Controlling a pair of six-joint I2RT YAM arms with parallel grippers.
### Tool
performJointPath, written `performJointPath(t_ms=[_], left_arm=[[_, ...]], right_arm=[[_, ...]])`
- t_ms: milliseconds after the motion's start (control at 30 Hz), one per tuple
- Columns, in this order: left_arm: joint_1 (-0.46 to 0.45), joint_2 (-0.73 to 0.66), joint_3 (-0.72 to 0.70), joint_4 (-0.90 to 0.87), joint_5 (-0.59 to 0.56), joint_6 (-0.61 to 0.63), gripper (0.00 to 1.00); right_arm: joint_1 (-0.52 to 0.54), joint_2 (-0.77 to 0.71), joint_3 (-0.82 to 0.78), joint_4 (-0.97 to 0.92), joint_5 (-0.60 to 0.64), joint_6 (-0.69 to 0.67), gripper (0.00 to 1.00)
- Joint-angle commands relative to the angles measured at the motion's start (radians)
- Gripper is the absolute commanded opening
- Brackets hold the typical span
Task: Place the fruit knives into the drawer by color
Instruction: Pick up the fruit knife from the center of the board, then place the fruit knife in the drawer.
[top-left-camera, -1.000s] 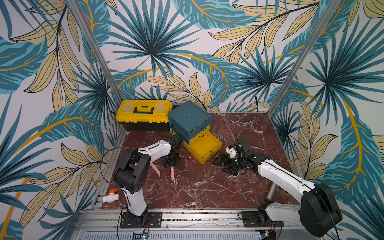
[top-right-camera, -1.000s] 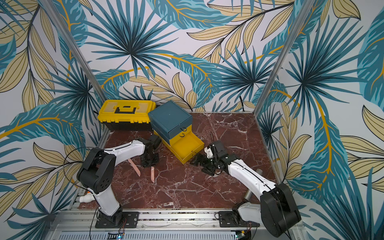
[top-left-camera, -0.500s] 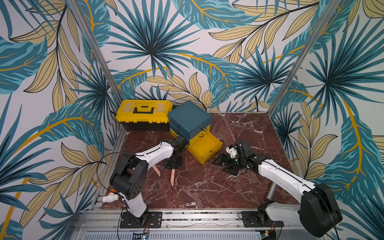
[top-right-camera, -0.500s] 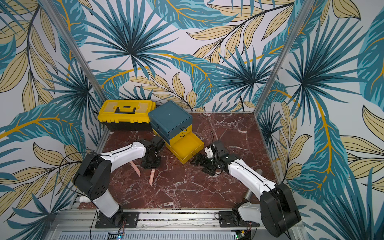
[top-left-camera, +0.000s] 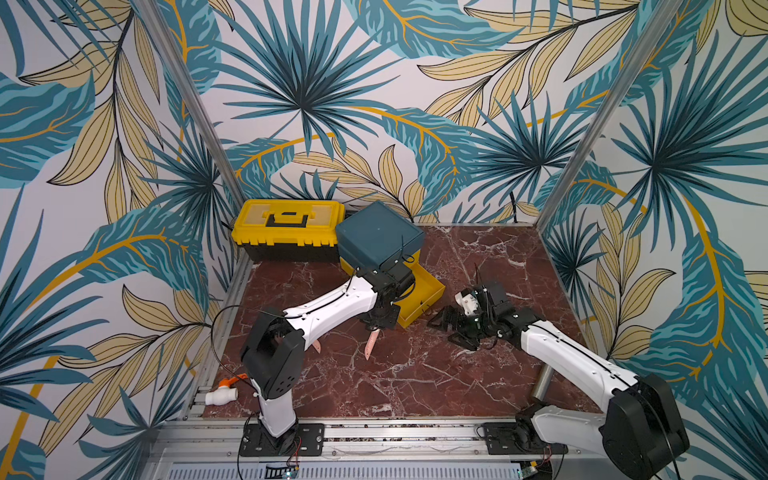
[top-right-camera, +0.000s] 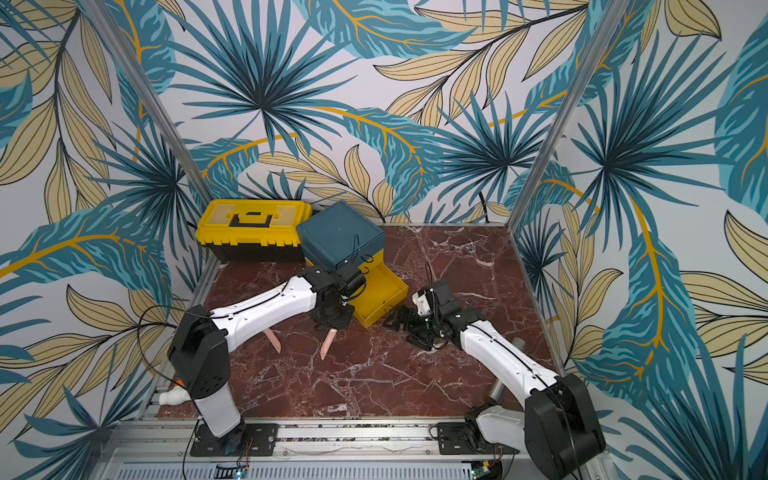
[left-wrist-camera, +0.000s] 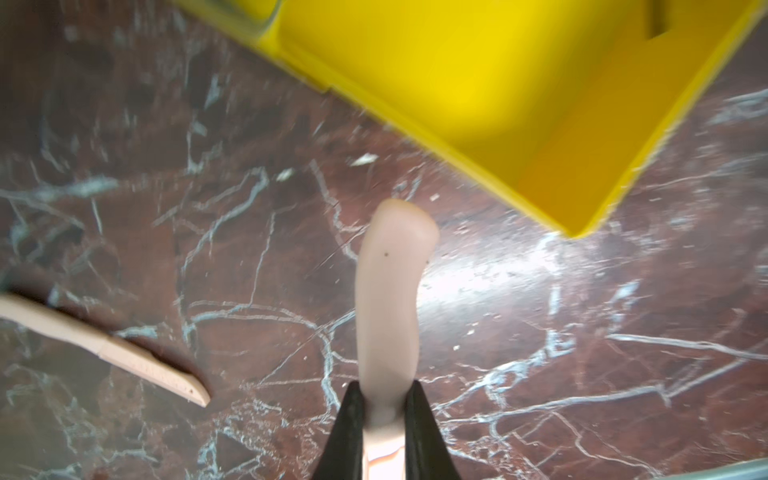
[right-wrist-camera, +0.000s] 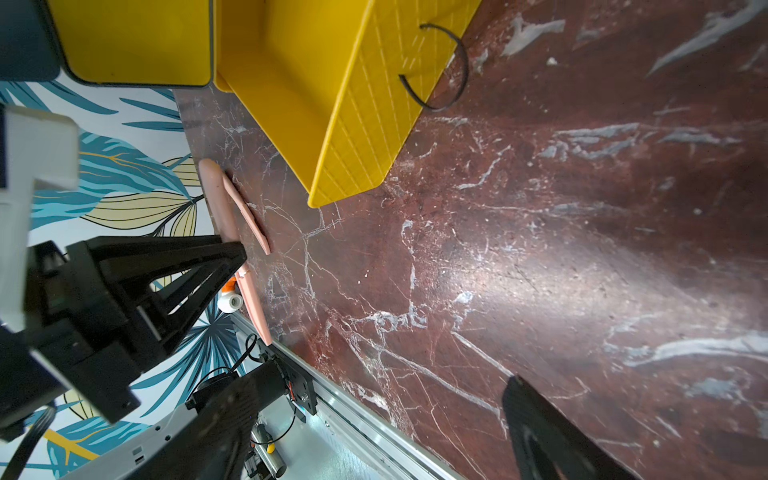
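- The left gripper (left-wrist-camera: 386, 390) is clamped on a pink fruit knife (left-wrist-camera: 390, 291), which seems lifted off the marble table (left-wrist-camera: 582, 332).
- The open yellow drawer (top-left-camera: 422, 307) stands just beside it, at about two o'clock.
- A second pink knife (top-left-camera: 316, 345) lies at nine o'clock.
- The right gripper (top-left-camera: 451, 330) waits with its jaws wide apart and empty.
- I judge this to be the carrying step. The next move is to go over the drawer and let go.

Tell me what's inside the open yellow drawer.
Nothing shows in it: the drawer floor is bare yellow in both wrist views. The left arm covers its rear in both top views, and any part still under the chest cannot be seen.
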Motion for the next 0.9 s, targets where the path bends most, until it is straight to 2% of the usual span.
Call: performJointPath(t_ms=[0, 367, 467, 533, 567, 633, 667, 800, 867], left_arm=[[-0.016, 0.060, 0.129, -0.066, -0.032, 0.058, 0.00], [-0.015, 0.464, 0.754, -0.131, -0.090, 0.229, 0.00], [-0.012, 0.540, 0.851, -0.128, -0.115, 0.256, 0.00], [-0.003, 0.559, 0.852, -0.110, -0.124, 0.252, 0.00], [0.003, 0.564, 0.844, -0.102, -0.116, 0.247, 0.15], [0.011, 0.564, 0.820, -0.086, -0.103, 0.242, 0.58], [0.013, 0.562, 0.805, -0.080, -0.101, 0.240, 0.68], [0.008, 0.520, 0.788, -0.085, -0.072, 0.239, 0.80], [-0.001, 0.463, 0.771, -0.093, -0.076, 0.238, 0.82]], right_arm=[[-0.010, -0.039, -0.033, -0.039, 0.026, -0.008, 0.94], [-0.030, -0.113, -0.067, -0.089, 0.034, -0.003, 0.95], [-0.036, -0.113, -0.060, -0.105, 0.030, -0.008, 0.94], [-0.040, -0.112, -0.050, -0.119, 0.027, -0.014, 0.95], [-0.042, -0.113, -0.045, -0.124, 0.026, -0.016, 0.94], [-0.044, -0.113, -0.037, -0.137, 0.027, -0.022, 0.95], [-0.046, -0.112, -0.033, -0.141, 0.027, -0.025, 0.95], [-0.050, -0.105, -0.028, -0.124, 0.022, -0.028, 0.95], [-0.050, -0.093, -0.028, -0.093, 0.011, -0.020, 0.95]])
